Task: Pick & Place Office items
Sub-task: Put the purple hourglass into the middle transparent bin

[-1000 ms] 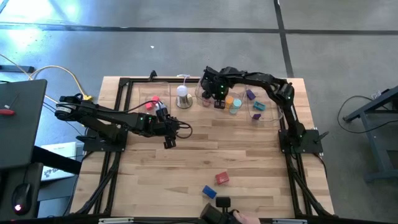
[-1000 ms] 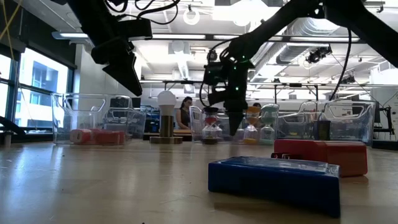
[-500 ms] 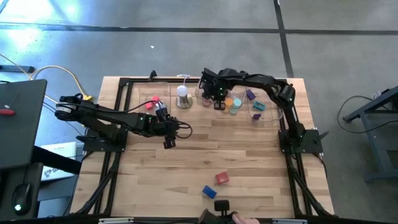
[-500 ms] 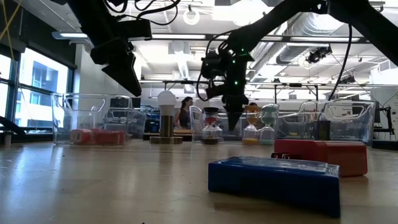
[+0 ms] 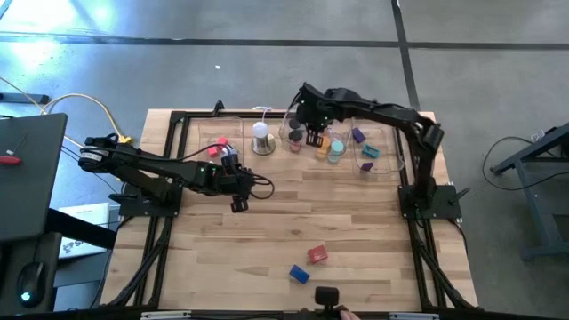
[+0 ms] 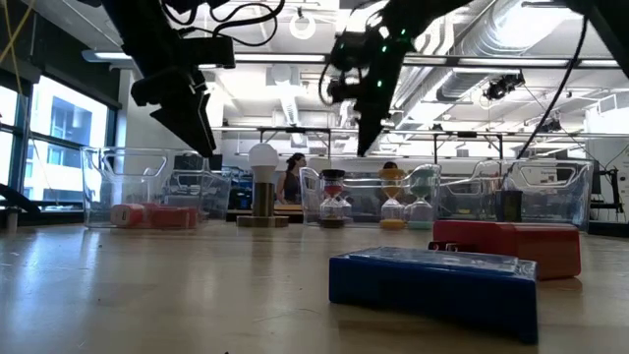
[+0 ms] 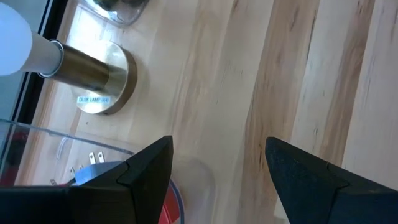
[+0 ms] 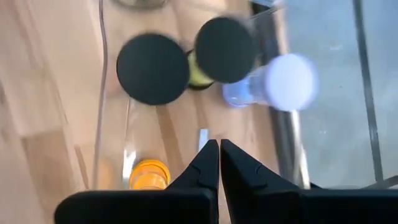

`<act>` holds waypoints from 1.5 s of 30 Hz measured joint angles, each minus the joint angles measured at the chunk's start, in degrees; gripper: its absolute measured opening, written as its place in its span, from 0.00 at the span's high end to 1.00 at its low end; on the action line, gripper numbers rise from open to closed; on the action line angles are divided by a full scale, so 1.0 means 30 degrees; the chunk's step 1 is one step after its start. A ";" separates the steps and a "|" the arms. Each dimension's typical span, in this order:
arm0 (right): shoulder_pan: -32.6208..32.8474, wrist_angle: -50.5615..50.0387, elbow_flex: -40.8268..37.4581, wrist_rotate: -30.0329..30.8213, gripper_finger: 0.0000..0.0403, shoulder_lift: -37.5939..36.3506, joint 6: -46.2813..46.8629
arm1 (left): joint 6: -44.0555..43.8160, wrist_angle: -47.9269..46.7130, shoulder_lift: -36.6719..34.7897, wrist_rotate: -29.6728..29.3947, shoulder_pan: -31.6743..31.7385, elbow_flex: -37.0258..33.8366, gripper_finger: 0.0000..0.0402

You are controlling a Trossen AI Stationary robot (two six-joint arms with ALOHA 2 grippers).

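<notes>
My right gripper [image 5: 313, 139] hangs shut and empty above the clear middle tray [image 5: 392, 144]. Hourglasses with black, lilac and orange ends [image 8: 149, 175] stand on the tray floor below it; the low view shows them upright [image 6: 393, 205]. A red block [image 5: 317, 255] and a blue block [image 5: 299, 274] lie flat on the table near its front edge. My left gripper [image 5: 238, 203] hovers open over bare wood at the table's left middle, holding nothing.
A white dome lamp on a metal base [image 5: 260, 139] stands between the left and middle trays. The clear left tray [image 5: 190, 142] holds red and pink pieces [image 5: 216, 145]. Bare wood lies between the trays and the two blocks near the front edge.
My right gripper has risen straight up out of the middle tray, away from the hourglasses, staying shut with nothing in it. The hourglasses have stayed standing where they were.
</notes>
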 joint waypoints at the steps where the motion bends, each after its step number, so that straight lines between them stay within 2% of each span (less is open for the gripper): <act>1: -0.0084 -0.0083 0.0002 -0.0006 0.99 -0.0419 0.0393 | 0.0000 -0.0038 0.0000 -0.0007 0.0000 0.0000 0.39; 4: -0.0223 -0.0445 0.0042 0.0062 0.99 -0.1360 0.1678 | 0.0000 -0.0206 0.0000 -0.0001 0.0000 0.0000 0.39; 8: -0.0589 -0.2690 0.0061 -0.0077 0.99 -0.2120 0.2614 | -0.0221 -0.0471 0.0000 -0.0002 0.0000 0.0000 0.39; 13: -0.0974 -0.5937 0.0017 -0.0689 0.99 -0.2045 0.3280 | -0.0617 -0.0714 0.0000 0.0024 0.0000 0.0000 0.39; 22: -0.1137 -0.8958 0.0011 -0.0576 0.99 -0.1759 0.3986 | -0.1027 -0.0810 0.0000 0.1020 -0.0241 0.0000 0.39; 28: -0.1237 -0.8874 -0.1199 -0.0481 0.99 -0.1765 0.3784 | -0.1024 -0.0832 0.0000 0.1020 -0.0697 0.0000 0.39; 34: -0.1262 -0.6849 -0.2822 -0.0105 1.00 -0.1758 0.3198 | -0.1020 -0.0825 0.0000 0.1020 -0.0940 0.0000 0.39; 45: -0.1454 -0.4834 -0.3028 -0.0249 1.00 -0.1443 0.1754 | -0.1100 -0.0781 0.0000 0.1013 -0.0933 0.0000 0.39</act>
